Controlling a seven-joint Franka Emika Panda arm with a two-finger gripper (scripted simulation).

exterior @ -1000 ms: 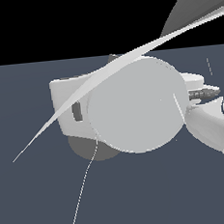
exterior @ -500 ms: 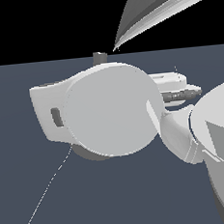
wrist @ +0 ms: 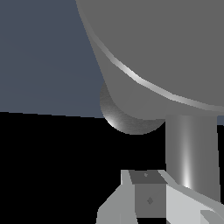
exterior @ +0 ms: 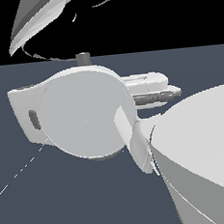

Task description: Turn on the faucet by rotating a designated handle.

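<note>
place: simulated scene | evidence: flat slate-blue floor (exterior: 69, 205), black void background

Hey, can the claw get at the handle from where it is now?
Probably yes. In the wrist view the handle stands right beside the claw, with nothing between them; the faucet body sits beyond.

From my remote station: white arm (exterior: 80, 117) fills centre frame, round joint face toward camera. Large pale curved body (exterior: 204, 139) at the exterior view's right. Slate-blue floor (exterior: 69, 200), black background above.
</note>
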